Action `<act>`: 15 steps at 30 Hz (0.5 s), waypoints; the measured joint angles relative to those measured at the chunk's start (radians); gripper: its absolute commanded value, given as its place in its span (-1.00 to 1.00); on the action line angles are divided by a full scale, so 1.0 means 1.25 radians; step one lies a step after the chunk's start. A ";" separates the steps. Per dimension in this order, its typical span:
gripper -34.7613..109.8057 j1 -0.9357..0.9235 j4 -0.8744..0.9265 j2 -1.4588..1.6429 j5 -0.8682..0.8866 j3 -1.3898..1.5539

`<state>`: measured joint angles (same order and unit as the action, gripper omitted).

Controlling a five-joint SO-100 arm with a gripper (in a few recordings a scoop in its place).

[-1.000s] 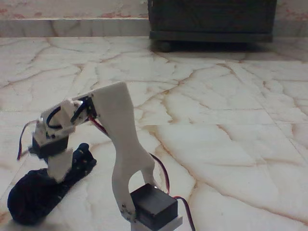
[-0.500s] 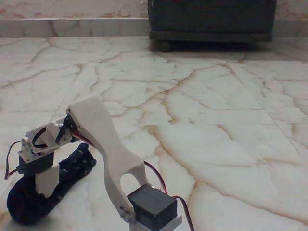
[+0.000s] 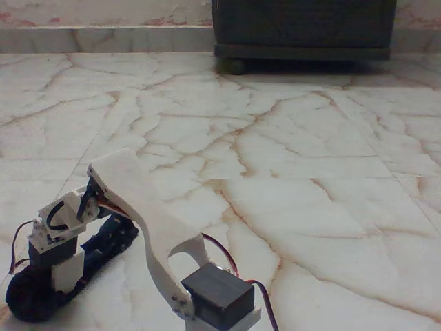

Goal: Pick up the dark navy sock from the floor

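Observation:
The dark navy sock [image 3: 107, 240] lies stretched on the cream marble floor [image 3: 310, 172] at the lower left of the fixed view, running from a bunched end [image 3: 26, 298] near the picture's corner up to the right. My white arm bends low over it. The gripper [image 3: 66, 276] points straight down onto the sock's middle, and its white finger [image 3: 67, 267] touches the fabric. The wrist block hides the fingertips, so how the jaws stand and whether they hold the sock cannot be made out.
The arm's base with a black servo [image 3: 219, 296] stands at the bottom centre. A dark cabinet [image 3: 303, 27] on feet sits at the back against the skirting [image 3: 103, 38]. Bare marble spreads across the middle and right.
The arm has folded lower and swung a little left. The gripper has come down from above the sock to rest on it. The sock looks slightly flattened and shifted.

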<state>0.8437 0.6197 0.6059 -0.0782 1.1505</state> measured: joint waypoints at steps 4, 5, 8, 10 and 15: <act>-0.51 0.000 0.000 -0.007 0.000 -0.001; -0.52 0.000 0.000 -0.007 -0.006 -0.001; -0.52 0.000 0.010 -0.007 -0.029 0.002; -0.52 0.000 0.005 0.012 -0.054 0.038; -0.52 -0.033 0.020 0.134 -0.124 0.199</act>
<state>0.8023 0.6443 0.7731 -0.2332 1.3990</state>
